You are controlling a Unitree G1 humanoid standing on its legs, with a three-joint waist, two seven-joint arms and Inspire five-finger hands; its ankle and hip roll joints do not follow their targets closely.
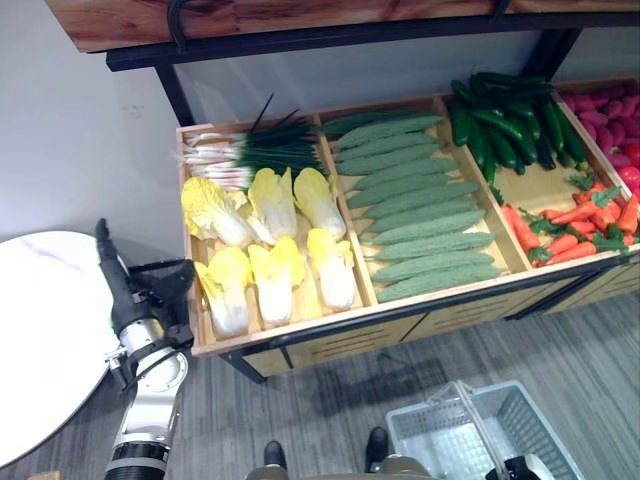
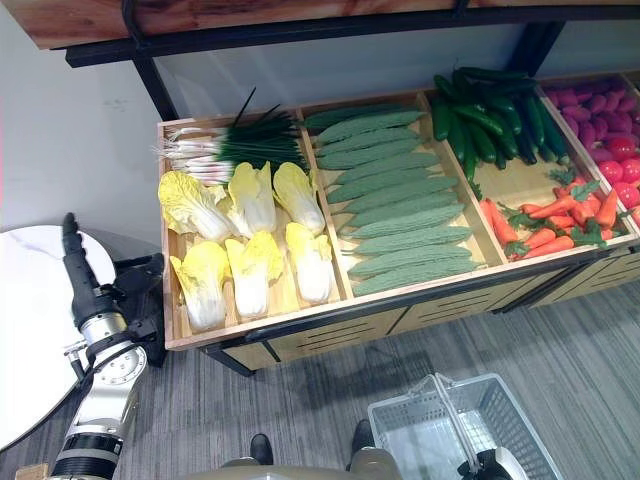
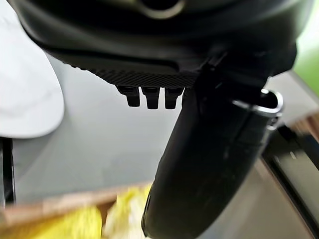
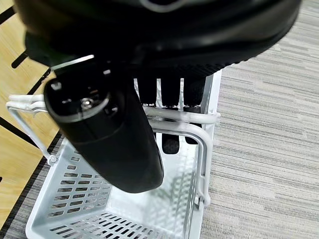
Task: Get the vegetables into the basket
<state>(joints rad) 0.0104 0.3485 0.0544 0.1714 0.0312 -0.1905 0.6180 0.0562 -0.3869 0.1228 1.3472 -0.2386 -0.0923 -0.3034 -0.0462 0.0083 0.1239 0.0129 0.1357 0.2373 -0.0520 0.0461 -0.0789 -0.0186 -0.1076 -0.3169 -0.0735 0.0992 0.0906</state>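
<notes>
A wooden display crate (image 1: 300,325) holds yellow napa cabbages (image 1: 272,235), spring onions (image 1: 250,152), bumpy light-green gourds (image 1: 420,210), dark cucumbers (image 1: 510,125), carrots (image 1: 570,228) and pink-red roots (image 1: 612,125). My left hand (image 1: 150,290) hovers open just off the crate's left end, level with the front row of cabbages and holding nothing. Past its thumb (image 3: 209,164) show a cabbage (image 3: 75,224) and the crate's edge. My right hand (image 4: 164,99) is low at the right, its fingers curled round the handles of the white plastic basket (image 1: 470,435), which is empty.
A round white table (image 1: 40,330) stands close to the left of my left arm. A wooden shelf on a black frame (image 1: 300,25) overhangs the crate. Grey plank floor (image 1: 560,340) lies between the crate and the basket.
</notes>
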